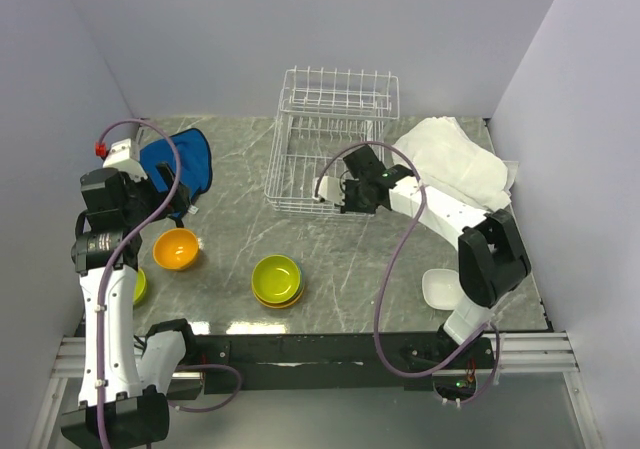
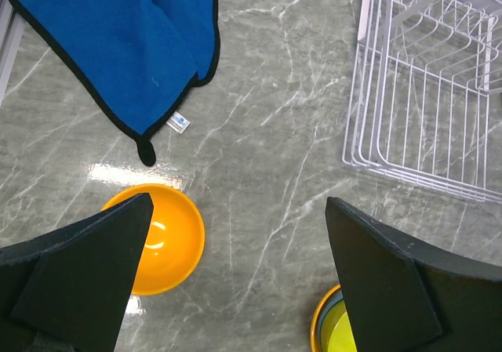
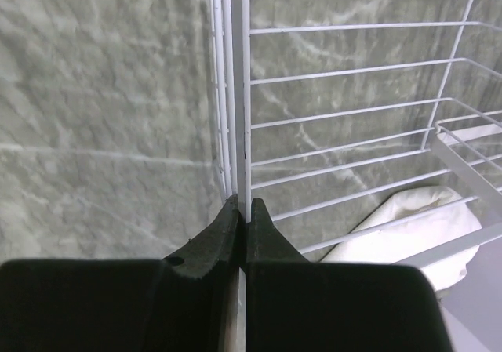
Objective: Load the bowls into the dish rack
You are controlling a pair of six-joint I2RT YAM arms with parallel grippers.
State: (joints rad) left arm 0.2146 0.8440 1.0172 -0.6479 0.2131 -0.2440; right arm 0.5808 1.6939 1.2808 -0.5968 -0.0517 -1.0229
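The left arm [image 1: 108, 309] and right arm [image 1: 440, 212] share white link shells and black joint housings. A lilac cable [image 1: 381, 294] loops along each, well behind the fingers [image 2: 82, 277], which are matte black tapering wedges.

Orange bowl [image 2: 169, 238] glossy plastic; dish rack [image 2: 423, 93] white wire; table [image 2: 274, 132] polished; blue cloth [image 2: 118, 46] matt.

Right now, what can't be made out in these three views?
- Top view: a lime green bowl, mostly hidden behind the left arm.
- Left wrist view: the stacked bowls, cut by the bottom edge; their number is unclear.
- Top view: a white object, partly behind the right arm, unidentifiable.
- Right wrist view: no bowl shows beyond the dish rack wires.
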